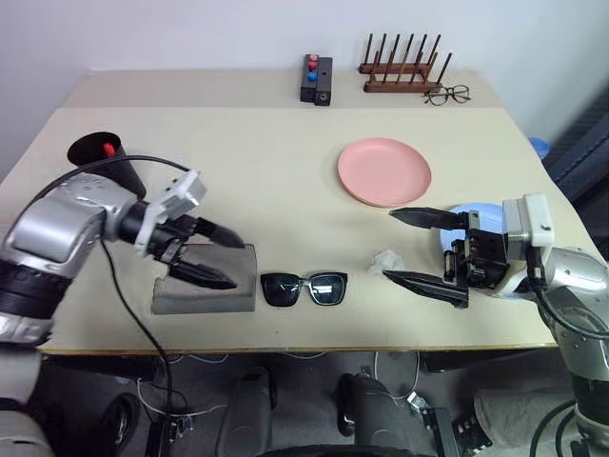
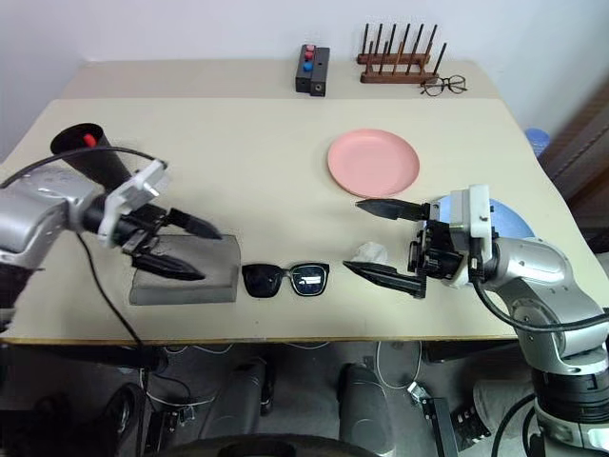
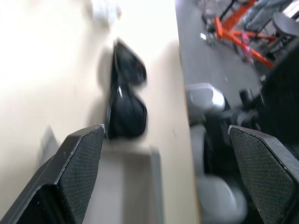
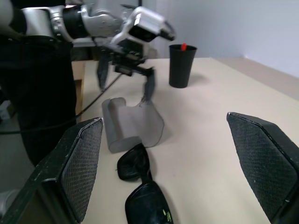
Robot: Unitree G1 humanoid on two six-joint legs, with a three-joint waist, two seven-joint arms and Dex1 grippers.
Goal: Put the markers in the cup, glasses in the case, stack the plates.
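Markers step seemed done: red cap showed above rim of cup (image 1: 107, 158), at far left of tabletop (image 1: 266, 152); second marker we could not make out.

Glasses (image 1: 304, 288) lay near front edge, just beside case (image 1: 206, 286), not yet inside; case flap stood open in right wrist view.

Pink plate (image 1: 384, 171) lay apart from blue plate (image 2: 514, 221), unstacked.

Left gripper (image 1: 211, 257) hung over case, jaws spread, empty. Right gripper (image 1: 419, 249) spread, empty, near glasses.

We judged two steps left.
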